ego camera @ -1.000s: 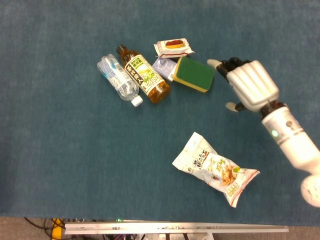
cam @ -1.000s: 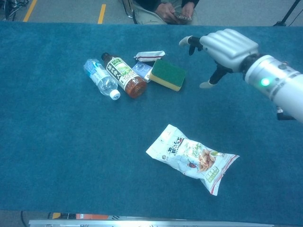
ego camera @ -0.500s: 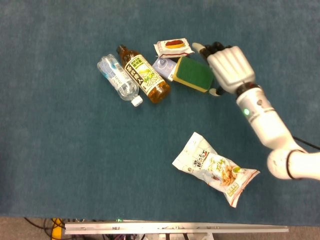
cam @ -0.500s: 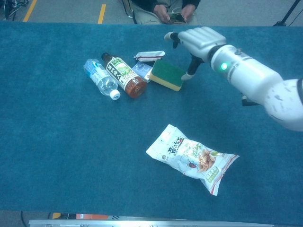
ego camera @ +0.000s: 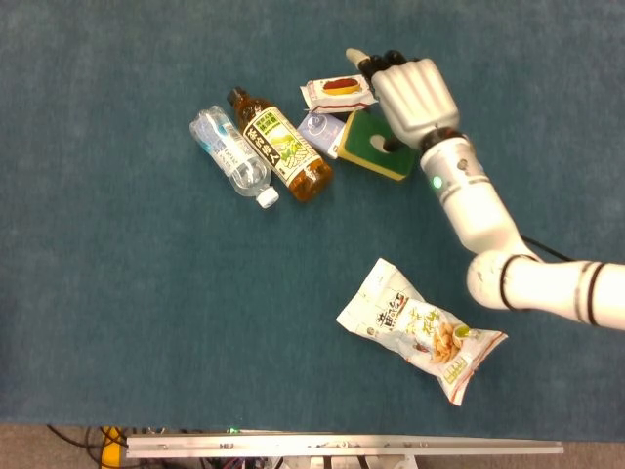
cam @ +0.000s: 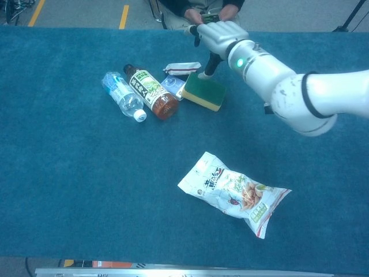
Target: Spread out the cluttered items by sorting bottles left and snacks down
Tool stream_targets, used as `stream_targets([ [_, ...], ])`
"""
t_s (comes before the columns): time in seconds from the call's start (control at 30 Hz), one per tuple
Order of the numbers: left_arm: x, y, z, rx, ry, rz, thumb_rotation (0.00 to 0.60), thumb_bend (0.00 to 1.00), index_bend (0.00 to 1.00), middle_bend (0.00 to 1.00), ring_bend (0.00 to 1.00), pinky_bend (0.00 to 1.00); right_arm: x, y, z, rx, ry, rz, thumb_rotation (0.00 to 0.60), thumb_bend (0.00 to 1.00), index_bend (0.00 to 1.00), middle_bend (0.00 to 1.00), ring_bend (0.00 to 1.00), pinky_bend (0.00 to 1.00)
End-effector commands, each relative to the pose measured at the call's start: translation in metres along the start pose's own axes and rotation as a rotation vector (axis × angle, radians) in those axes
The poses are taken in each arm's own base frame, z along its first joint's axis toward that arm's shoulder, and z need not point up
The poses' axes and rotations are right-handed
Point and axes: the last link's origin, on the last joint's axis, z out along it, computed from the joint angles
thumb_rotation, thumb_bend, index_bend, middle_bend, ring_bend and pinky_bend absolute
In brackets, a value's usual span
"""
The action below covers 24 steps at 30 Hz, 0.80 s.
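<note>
Here the worktop [ego camera: 117,293] is covered in a napped, dark teal cloth. Towards its far side lies a tight cluster: a clear, ribbed plastic water bottle [ego camera: 231,154] with a white cap, lying on its side, and touching it a brown tea bottle [ego camera: 280,145] with a green and white label, also on its side. Just beside the tea bottle sits a small pale glossy packet [ego camera: 319,130], then a rectangular sponge [ego camera: 376,147] with a rough green top and a yellow foam base. Beyond these lies a small shiny wrapped snack [ego camera: 337,92], white with a red and brown print. Well apart, nearer the robot, a crinkled white snack bag [ego camera: 420,327] lies flat.

The right hand [ego camera: 410,96], of smooth white plastic with dark fingers [ego camera: 379,63], hovers over the far end of the sponge. Its fingers are loosely spread and hold nothing; the thumb tip points down at the sponge's green top, though contact cannot be told.
</note>
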Motion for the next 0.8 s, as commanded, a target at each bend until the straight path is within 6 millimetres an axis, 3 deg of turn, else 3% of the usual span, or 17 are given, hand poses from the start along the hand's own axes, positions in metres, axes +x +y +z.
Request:
stream_targets([
  [0.03, 0.001, -0.003, -0.002, 0.012, 0.002, 0.002, 0.6, 0.26, 0.2, 0.15, 0.05, 0.16, -0.001, -0.012, 0.013, 0.003, -0.008, 0.018, 0.6, 0.22, 0.12, 0.3, 0.2, 0.39],
  [0.57, 0.001, -0.017, -0.009, 0.071, 0.003, -0.001, 0.6, 0.26, 0.2, 0.15, 0.05, 0.16, -0.016, -0.029, 0.044, -0.052, -0.045, -0.011, 0.6, 0.25, 0.17, 0.33, 0.23, 0.39],
  [0.8, 0.001, -0.021, -0.011, 0.087, 0.006, -0.002, 0.6, 0.26, 0.2, 0.15, 0.05, 0.16, -0.02, -0.032, 0.051, -0.073, -0.05, -0.021, 0.6, 0.25, 0.26, 0.37, 0.3, 0.45],
])
